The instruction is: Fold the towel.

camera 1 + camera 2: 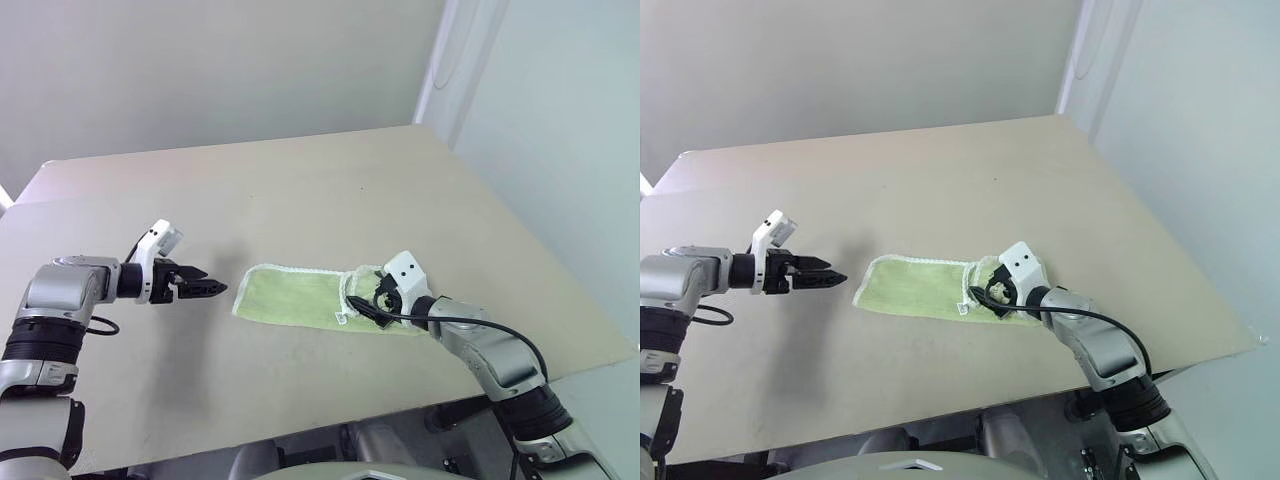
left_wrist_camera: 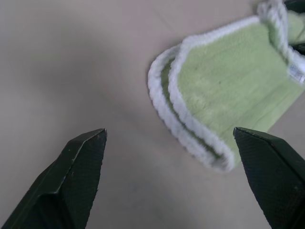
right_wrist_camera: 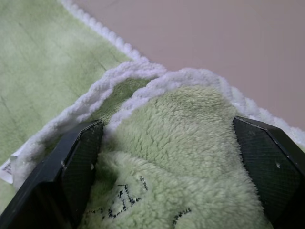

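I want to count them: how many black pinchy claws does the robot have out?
2. The left gripper hangs open above the table, just left of the towel. The right gripper sits open at the towel's bunched right end.

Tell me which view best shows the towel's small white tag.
The left eye view: the tag hangs at the towel edge beside the right tool. The left wrist view catches it at its border; the right wrist view shows a corner.

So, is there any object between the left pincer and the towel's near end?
No, nothing visible: bare table lies between the open left pincer and the towel.
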Tool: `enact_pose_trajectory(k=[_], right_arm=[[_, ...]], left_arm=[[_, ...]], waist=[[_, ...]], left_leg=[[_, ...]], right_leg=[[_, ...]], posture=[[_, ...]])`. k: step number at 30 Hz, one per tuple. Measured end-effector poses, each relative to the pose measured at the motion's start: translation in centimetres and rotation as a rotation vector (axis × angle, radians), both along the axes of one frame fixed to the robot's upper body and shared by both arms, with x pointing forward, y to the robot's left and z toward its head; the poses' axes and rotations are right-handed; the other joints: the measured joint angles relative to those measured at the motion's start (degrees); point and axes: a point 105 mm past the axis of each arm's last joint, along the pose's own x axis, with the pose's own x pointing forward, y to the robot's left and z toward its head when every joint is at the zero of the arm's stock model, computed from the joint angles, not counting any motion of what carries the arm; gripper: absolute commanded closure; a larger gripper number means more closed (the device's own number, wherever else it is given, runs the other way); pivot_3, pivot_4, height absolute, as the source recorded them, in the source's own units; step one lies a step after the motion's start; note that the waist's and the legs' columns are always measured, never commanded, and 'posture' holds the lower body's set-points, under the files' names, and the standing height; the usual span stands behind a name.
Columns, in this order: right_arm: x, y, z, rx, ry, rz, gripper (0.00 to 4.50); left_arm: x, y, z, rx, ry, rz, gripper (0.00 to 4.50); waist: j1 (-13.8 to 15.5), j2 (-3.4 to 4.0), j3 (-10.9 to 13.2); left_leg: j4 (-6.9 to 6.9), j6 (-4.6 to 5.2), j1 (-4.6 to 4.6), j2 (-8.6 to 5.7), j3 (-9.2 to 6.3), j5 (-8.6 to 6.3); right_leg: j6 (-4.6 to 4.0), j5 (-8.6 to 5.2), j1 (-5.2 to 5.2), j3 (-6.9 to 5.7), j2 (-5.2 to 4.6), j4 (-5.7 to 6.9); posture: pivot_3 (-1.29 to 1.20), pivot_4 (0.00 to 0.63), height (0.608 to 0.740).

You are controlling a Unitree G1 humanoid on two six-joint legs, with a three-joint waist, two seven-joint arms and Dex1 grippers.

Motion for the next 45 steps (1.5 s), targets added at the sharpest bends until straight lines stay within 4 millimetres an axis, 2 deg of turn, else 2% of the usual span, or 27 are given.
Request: enact_pose_trajectory(k=[3, 5, 11, 24, 28, 34, 37, 45], right_arm=[[0.5, -0.3, 2.6, 0.04, -0.051, -0.008, 0.02], [0.5, -0.3, 3.3, 0.044, -0.063, -0.006, 0.02], [0.2, 0.0, 3.3, 0.042, -0.048, 0.0, 0.02], [0.4, -0.5, 3.6, 0.052, -0.049, -0.032, 0.02], [0.5, -0.5, 3.6, 0.049, -0.052, -0.039, 0.0], [0.5, -0.8, 3.3, 0.028, -0.052, -0.053, 0.0], [0.5, -0.8, 3.3, 0.026, -0.053, -0.054, 0.0], [0.3, -0.6, 3.4, 0.046, -0.047, -0.027, 0.0]], left_arm=[[-0.5, -1.2, -1.6, -0.083, 0.119, 0.045, 0.0], [-0.6, -1.9, -2.0, -0.123, 0.158, 0.056, 0.0], [-0.6, -3.6, -2.4, -0.255, 0.229, 0.151, 0.0], [-1.1, -5.3, -2.4, -0.303, 0.253, 0.146, 0.0], [-1.4, -6.1, -2.8, -0.313, 0.276, 0.123, 1.23], [-1.4, -6.4, -2.7, -0.329, 0.279, 0.113, 3.49], [-1.4, -6.2, -2.7, -0.332, 0.275, 0.115, 4.48], [-0.9, -3.8, -1.9, -0.276, 0.216, 0.147, 4.48]], waist=[[0.0, -0.05, 0.0], [0.0, -0.1, -0.1], [0.2, -0.01, -0.1], [0.1, 0.01, -0.2], [0.1, 0.0, -0.1], [0.0, 0.0, -0.1], [0.0, 0.0, -0.1], [-0.1, 0.0, -0.1]], left_leg=[[0.0, 0.0, 0.0, 0.0, -0.07, 0.0], [-0.01, 0.0, 0.0, 0.0, -0.12, 0.0], [0.0, -0.01, 0.04, -0.08, -0.13, 0.01], [0.01, -0.27, 0.15, -0.2, -0.16, 0.15], [0.01, -0.27, 0.14, -0.2, -0.16, 0.15], [0.01, -0.29, 0.15, -0.2, -0.17, 0.16], [0.01, -0.3, 0.15, -0.2, -0.17, 0.16], [-0.01, -0.3, 0.11, -0.19, -0.18, 0.16]], right_leg=[[0.01, 0.01, 0.0, -0.03, 0.01, 0.02], [0.02, 0.02, 0.0, -0.06, 0.02, 0.02], [0.02, 0.02, 0.12, -0.07, -0.09, 0.01], [0.03, -0.01, 0.3, -0.06, -0.22, -0.05], [0.03, -0.01, 0.29, -0.06, -0.22, -0.05], [0.03, -0.01, 0.28, -0.06, -0.2, -0.04], [0.03, -0.01, 0.28, -0.06, -0.2, -0.04], [0.03, -0.01, 0.21, -0.07, -0.2, -0.04]], posture=[[0.0, 0.0, 0.712], [0.0, 0.0, 0.712], [0.0, 0.0, 0.712], [0.0, 0.0, 0.712], [0.0, 0.0, 0.712], [0.0, 0.0, 0.712], [0.0, 0.0, 0.712], [0.0, 0.0, 0.712]])
